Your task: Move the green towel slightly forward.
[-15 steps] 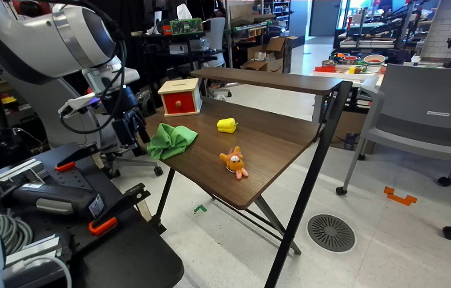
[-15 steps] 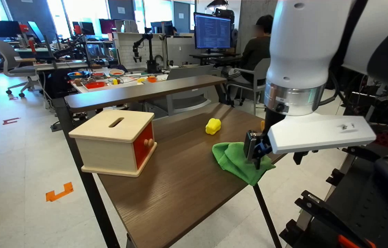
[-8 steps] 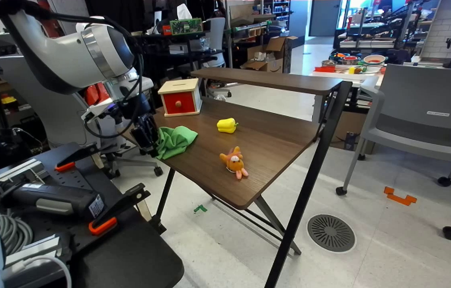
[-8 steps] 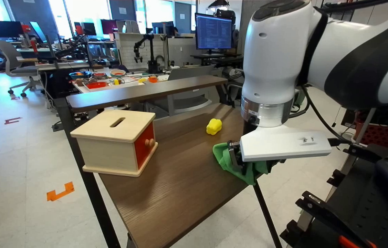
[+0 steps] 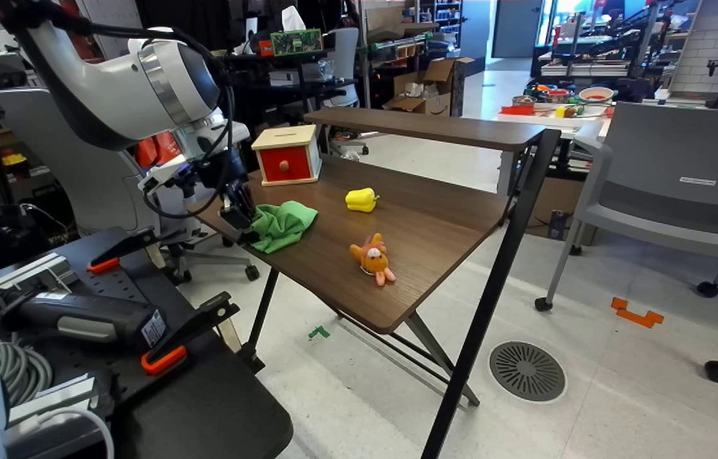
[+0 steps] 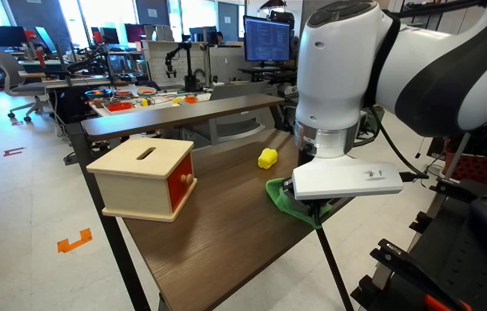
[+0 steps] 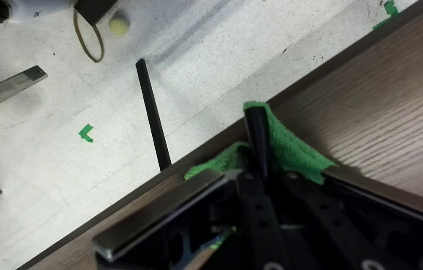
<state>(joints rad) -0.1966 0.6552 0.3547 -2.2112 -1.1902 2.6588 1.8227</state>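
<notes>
The green towel (image 5: 285, 224) lies crumpled at the near corner of the brown table (image 5: 422, 236), by its edge. In both exterior views my gripper (image 5: 246, 234) is tilted down low over that corner, at the towel's near side. The wrist view has the fingers (image 7: 257, 127) pressed together, with folds of the towel (image 7: 295, 152) bunched on both sides of them; the gripper is shut on the cloth. In an exterior view the white wrist mount covers much of the towel (image 6: 278, 198). The exact pinched fold is hidden behind the fingers.
A yellow toy pepper (image 5: 362, 199) and an orange plush toy (image 5: 374, 258) lie farther along the table. A wooden box with a red front (image 6: 139, 190) stands on it too. A raised shelf (image 5: 422, 127) spans the far side. A black cart (image 5: 206, 408) carries clamps and tools.
My gripper has come down and across onto the towel's near side, and its fingers have shut. Over the last half second the towel has bunched and shifted slightly at the fingers.
</notes>
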